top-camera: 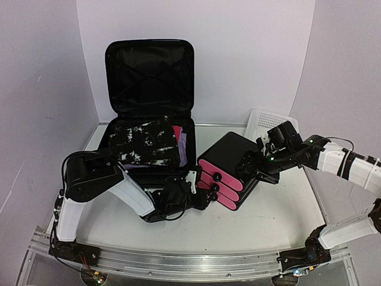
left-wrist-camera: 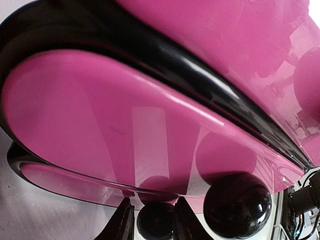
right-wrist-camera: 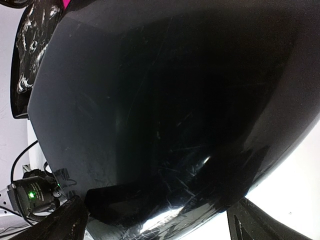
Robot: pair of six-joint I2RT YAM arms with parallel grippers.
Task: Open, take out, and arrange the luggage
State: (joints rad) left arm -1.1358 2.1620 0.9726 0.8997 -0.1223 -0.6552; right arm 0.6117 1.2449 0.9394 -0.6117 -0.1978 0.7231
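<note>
Landmark: glossy black box with three rounded pink drawer fronts (top-camera: 229, 154), tilted on the white table (top-camera: 268, 217), fronts facing the near-left.

Left gripper (top-camera: 201, 195): at the near-left of the box, against the lowest fronts. In the wrist view its two fingers (left-wrist-camera: 125, 222) flank a small black round knob (left-wrist-camera: 156, 221) very closely. Cannot tell whether they pinch it. A larger black knob (left-wrist-camera: 237, 205) sits just beside it.

Right gripper (top-camera: 257, 162): at the far-right side of the box, on its plain black wall. Fingers (right-wrist-camera: 62, 222) spread wide and released; a bright gap shows between one finger and the box.

Large black hard-shell suitcase (top-camera: 149, 71): beyond and left of the box, just beside it, lying open, lid upright against the back wall. Inside the base lie a black-and-white patterned fabric (top-camera: 146, 143), a pink item (top-camera: 177, 134) and a lavender item (top-camera: 183, 146).

White mesh plastic basket (top-camera: 262, 122): beyond the box to the right, near the right gripper.
</note>
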